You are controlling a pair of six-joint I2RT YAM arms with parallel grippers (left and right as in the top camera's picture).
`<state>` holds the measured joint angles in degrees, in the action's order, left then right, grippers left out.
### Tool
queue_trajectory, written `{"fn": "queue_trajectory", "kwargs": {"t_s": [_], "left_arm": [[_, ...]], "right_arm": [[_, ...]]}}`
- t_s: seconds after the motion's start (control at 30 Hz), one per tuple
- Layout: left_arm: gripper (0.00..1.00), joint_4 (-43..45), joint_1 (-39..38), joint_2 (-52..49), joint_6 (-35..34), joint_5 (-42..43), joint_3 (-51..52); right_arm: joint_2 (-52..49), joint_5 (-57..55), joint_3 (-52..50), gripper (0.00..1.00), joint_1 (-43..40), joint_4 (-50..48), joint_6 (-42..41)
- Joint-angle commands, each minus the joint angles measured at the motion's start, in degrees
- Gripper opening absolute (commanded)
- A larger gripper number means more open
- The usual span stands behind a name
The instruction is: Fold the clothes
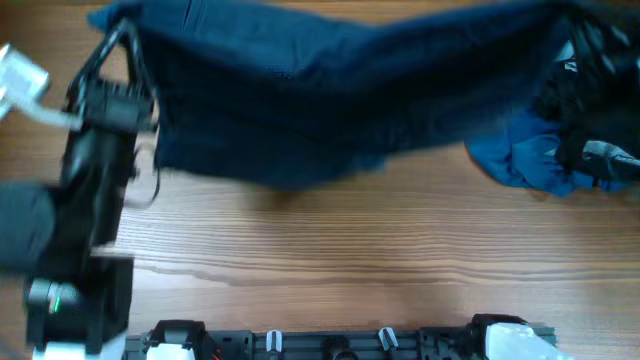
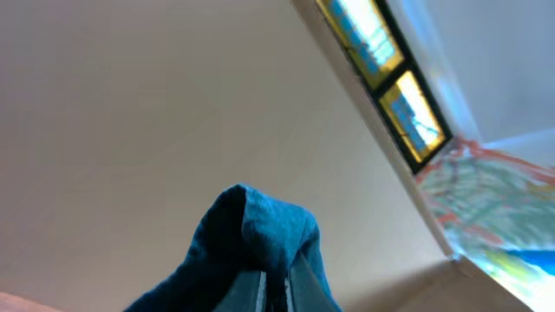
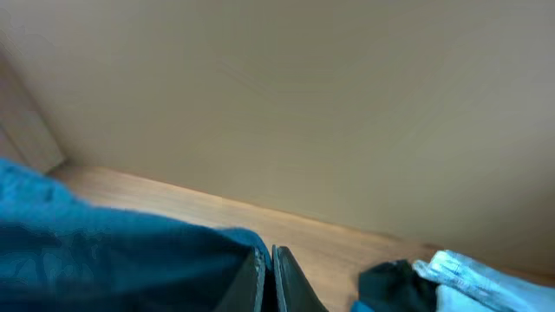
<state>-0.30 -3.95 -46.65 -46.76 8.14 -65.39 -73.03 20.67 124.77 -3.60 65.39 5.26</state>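
Overhead view, entry one: blue garment (image 1: 330, 90). I see it stretched in a long band over the far half of the table (image 1: 350, 250), its long axis running side to side across the table. One end points at the table's left edge and the other at its right edge. The middle sags toward the table's near side.

Entry two: left gripper (image 1: 125, 35), over the table's far left corner. On my left wrist feed its jaws sit narrow, pinching a peaked fold of the garment (image 2: 251, 234) that rises above the gripper (image 2: 276, 290).

Entry three: right gripper (image 1: 590, 40), over the table's far right corner. On my right wrist feed the jaws are almost together (image 3: 269, 277), with the garment's edge (image 3: 113, 260) running into them from the left.

Entry four: bunched lighter blue cloth (image 1: 530, 160), resting on the table's right side. I cannot tell whether it is part of the same garment.
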Motion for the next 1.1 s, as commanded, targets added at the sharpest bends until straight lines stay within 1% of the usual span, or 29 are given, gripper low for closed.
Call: {"fn": "queue_trajectory", "kwargs": {"t_s": [0.0,0.1,0.17,0.23,0.3,0.37,0.5,0.6,0.67,0.8,0.9,0.93,0.97,1.07], "left_arm": [[0.04,-3.67,0.52,6.88,1.57,5.01,-1.51],[0.04,-9.62,0.52,10.67,1.62,5.79,-1.51],[0.04,-12.63,0.52,11.15,1.99,5.27,-1.49],[0.04,-16.96,0.52,10.47,4.33,4.26,-1.49],[0.04,-21.42,0.52,9.20,4.37,0.81,-1.46],[0.04,-26.29,0.52,6.64,4.37,-4.31,-1.36],[0.04,-30.56,0.52,0.17,4.44,-9.88,-1.36],[0.04,-30.84,0.52,-4.59,4.61,-12.31,-1.36],[0.04,-30.80,0.52,-9.01,4.59,-14.71,-1.36],[0.04,-28.39,0.52,-19.23,4.59,-18.34,-1.36],[0.04,-22.69,0.52,-28.39,4.59,-18.32,-1.36],[0.04,-21.44,0.55,-30.10,4.57,-18.32,-1.36],[0.04,-18.71,0.55,-33.70,4.57,-18.32,-1.36],[0.04,-12.11,0.55,-41.99,4.57,-18.32,-1.36]], "right_arm": [[3.52,-4.04,0.92,0.04,-0.28,3.58,0.76],[6.21,-4.44,0.92,0.04,-0.28,7.15,0.85],[6.51,-4.42,0.92,0.04,-0.28,7.96,0.98],[5.70,-4.37,0.85,0.04,-0.28,8.92,0.96],[3.78,-3.74,0.85,0.04,-0.28,10.38,0.98],[0.00,-0.72,0.83,0.04,-0.28,12.33,1.99],[-9.70,4.26,0.74,0.04,-0.22,14.29,2.27],[-16.57,6.69,0.35,0.04,-0.11,14.05,2.27],[-23.21,7.06,0.35,0.04,-0.04,13.33,2.29],[-34.03,9.05,0.35,0.04,0.44,9.33,2.67],[-41.18,9.73,0.35,0.04,1.27,4.09,1.81],[-42.45,9.70,0.35,0.04,1.44,3.06,1.42],[-45.64,9.77,0.35,0.04,1.86,0.48,0.59],[-50.47,9.86,0.35,0.04,2.91,-4.98,-0.24]]}}
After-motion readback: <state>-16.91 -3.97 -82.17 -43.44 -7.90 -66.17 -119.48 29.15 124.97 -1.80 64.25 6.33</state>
